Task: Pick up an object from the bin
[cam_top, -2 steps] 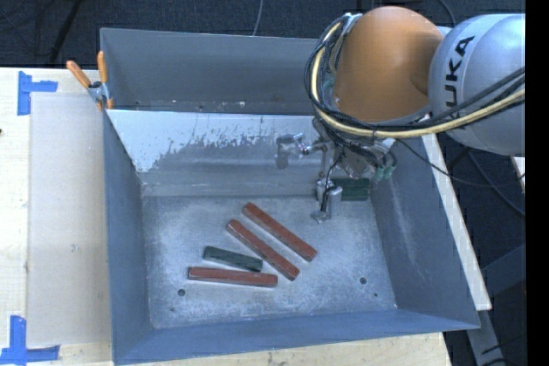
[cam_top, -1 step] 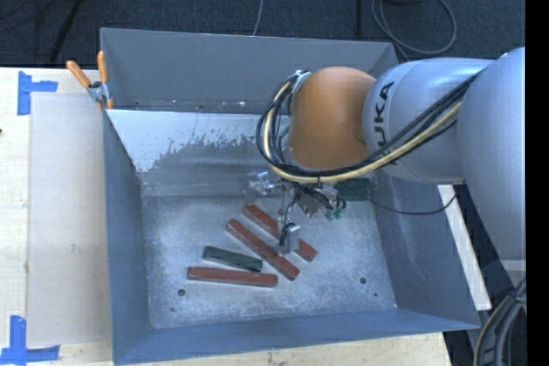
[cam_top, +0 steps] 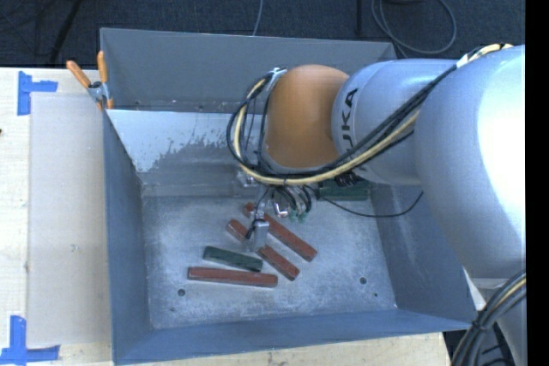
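Several slim bars lie loose on the floor of the grey metal bin (cam_top: pixel 163 210) as my gripper (cam_top: pixel 256 229) hangs low among them, just above and to the right of the dark green bar (cam_top: pixel 232 258). Whether the gripper is apart or closed I cannot tell; the orange wrist cover (cam_top: pixel 300 116) sits over it.

Nearest the tool is a diagonal red-brown bar (cam_top: pixel 292 241), up and to the right of the green bar. Its upper-left end lies at the gripper and its long axis slants away down to the right. The upper-left end of another red-brown bar (cam_top: pixel 238 229) lies straight above the green bar, just beside the tool's left. The same bar's lower-right part runs off the green bar's right end. The longest red-brown bar (cam_top: pixel 232 276) rests just below the green one, nearly parallel to it.

By my reckoning no bar is lifted yet. The pick turns on closing across the diagonal bar's narrow width, with neighbours crowding close.
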Robot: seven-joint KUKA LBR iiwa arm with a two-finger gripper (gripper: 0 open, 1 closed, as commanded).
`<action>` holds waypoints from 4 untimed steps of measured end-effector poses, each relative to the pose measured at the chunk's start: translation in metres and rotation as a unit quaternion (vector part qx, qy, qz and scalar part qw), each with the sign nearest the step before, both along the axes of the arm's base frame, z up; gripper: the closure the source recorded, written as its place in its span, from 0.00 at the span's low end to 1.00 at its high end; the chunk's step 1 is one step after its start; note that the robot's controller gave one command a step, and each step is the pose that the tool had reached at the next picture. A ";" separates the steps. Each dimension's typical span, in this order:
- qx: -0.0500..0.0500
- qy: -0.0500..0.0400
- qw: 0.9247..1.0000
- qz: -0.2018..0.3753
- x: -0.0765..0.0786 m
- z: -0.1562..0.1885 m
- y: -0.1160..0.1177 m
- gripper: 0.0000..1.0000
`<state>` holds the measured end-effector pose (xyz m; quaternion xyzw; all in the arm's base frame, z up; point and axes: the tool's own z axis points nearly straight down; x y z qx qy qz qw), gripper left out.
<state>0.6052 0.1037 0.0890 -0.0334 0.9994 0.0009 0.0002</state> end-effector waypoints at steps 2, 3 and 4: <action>0.000 -0.002 0.999 -0.047 0.010 -0.017 -0.044 1.00; 0.000 -0.005 1.000 -0.028 0.018 0.060 -0.038 1.00; 0.000 -0.005 1.000 -0.019 0.009 0.131 -0.027 1.00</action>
